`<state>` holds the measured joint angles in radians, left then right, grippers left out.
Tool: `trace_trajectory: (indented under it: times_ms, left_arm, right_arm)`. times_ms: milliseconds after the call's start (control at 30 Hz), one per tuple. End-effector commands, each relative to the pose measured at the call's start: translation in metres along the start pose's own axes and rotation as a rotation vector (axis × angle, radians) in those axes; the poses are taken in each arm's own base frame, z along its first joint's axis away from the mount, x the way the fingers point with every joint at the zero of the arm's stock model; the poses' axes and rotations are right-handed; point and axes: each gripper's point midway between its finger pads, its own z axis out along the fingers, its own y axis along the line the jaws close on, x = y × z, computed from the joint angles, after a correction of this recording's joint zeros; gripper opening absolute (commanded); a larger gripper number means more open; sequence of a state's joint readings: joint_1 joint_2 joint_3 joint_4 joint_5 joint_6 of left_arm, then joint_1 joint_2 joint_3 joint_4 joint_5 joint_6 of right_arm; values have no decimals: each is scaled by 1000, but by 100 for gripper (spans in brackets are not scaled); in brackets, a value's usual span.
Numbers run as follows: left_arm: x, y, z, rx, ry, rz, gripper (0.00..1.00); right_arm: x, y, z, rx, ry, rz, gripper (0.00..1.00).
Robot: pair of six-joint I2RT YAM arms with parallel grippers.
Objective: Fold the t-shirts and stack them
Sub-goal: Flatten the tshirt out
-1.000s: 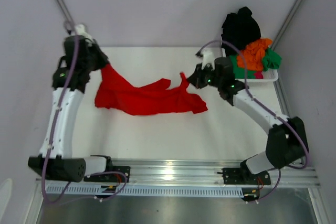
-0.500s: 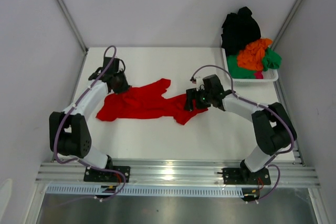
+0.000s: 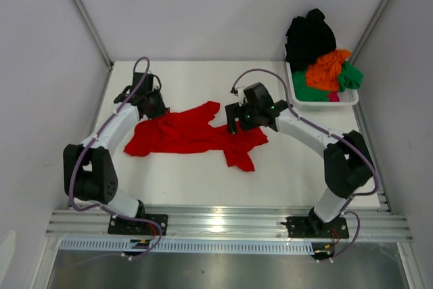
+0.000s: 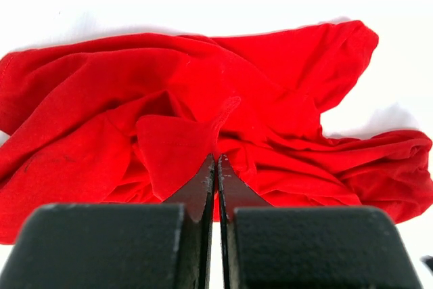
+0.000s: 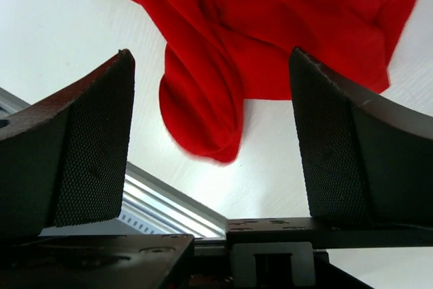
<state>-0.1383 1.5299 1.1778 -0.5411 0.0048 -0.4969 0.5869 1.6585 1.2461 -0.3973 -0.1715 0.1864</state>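
The left gripper (image 4: 216, 162) is clenched tight on a little peak of the big, soft, bright red t-shirt (image 3: 193, 133), up at the shirt's far-left corner when you look from above. My guess is it's anchoring that end so the cloth can be pulled out flat.

The right gripper (image 3: 233, 124) is the opposite: jaws wide apart and nothing between them. It hovers over the right-hand end of the shirt, and its textured black pads (image 5: 95, 147) frame a rumpled tongue of red cloth lying below. Looks to me like it's lining up for a fresh grab on that end.

The shirt itself sits mid-way across the flat white table (image 3: 203, 177), bunched into a long wrinkly strip running left to right. It isn't spread out and I don't see any fold made, so I'd say it's early days.

The rest of the laundry is heaped in the white plastic basket (image 3: 352, 101) at the far right corner. There's a black t-shirt (image 3: 310, 35) at the back, then an orange t-shirt (image 3: 328, 69), a green t-shirt (image 3: 352, 76) and a sliver of a pink t-shirt (image 3: 333, 97). Presumably they're parked there out of the way until their turn.

As for logos or writing, I can't read a thing anywhere. The shirt looks plain, with no tag showing, and there's nothing legible on the arms or the basket.
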Motion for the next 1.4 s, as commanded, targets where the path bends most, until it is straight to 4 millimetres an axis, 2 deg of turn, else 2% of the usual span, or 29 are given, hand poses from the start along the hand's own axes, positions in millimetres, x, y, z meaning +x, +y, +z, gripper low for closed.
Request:
trace_trajectory:
  times_ms: [0,67,133,167,300,333,367,400,433,467,500,533,600,667,833,1000,1133,1233,1367]
  left_arm:
    - [-26,-14,-16,42,-81,2,1]
    - [-24,-13,-16,41,-76,5,1]
    - [-24,-12,-18,40,-78,8,0]
    - [-23,-12,-17,40,-75,8,0]
    - [-23,-12,-20,42,-81,4,1]
    - [-24,-13,-20,45,-84,3,0]
    - [-25,-13,-20,46,-86,3,1]
    - [-27,-15,-20,49,-89,3,1]
    - [-26,-14,-18,48,-83,2,1]
    - [-26,-15,-17,52,-80,4,1]
    - [-30,-18,-18,59,-85,7,1]
    - [-30,-20,-18,65,-83,13,0]
    - [-32,-20,-17,60,-75,22,1]
    - [-32,-19,-18,53,-70,37,1]
    - [-33,-15,-19,39,-79,50,0]
    - [-29,-17,-17,51,-64,29,1]
    - [-28,-15,-20,47,-76,30,1]
    - [-26,-12,-21,40,-76,30,1]
    - [-25,-13,-19,45,-74,22,1]
  right_arm:
    - [21,-9,7,93,113,-25,82]
    - [27,-6,3,90,127,-20,77]
    - [31,-4,-10,92,130,9,76]
    - [40,-8,-17,121,160,29,76]
    - [57,-11,-53,183,170,287,76]
    - [69,-9,-64,157,169,328,76]
    - [67,4,-66,61,139,358,76]
    - [70,8,-69,4,113,383,76]
    - [95,10,-72,-46,108,399,76]
    - [85,17,-69,-128,23,383,78]
    - [92,10,-67,-132,1,396,79]
    - [108,3,-59,-139,-9,401,79]
    - [118,-11,-50,-105,10,426,76]
    - [123,-13,-38,-96,42,430,71]
    - [130,-1,-18,-97,49,398,69]
    - [146,-8,-2,-61,108,343,65]
    - [161,-16,0,-4,173,298,63]
    - [164,-21,-2,34,180,285,61]
    - [171,-19,-3,39,215,278,53]
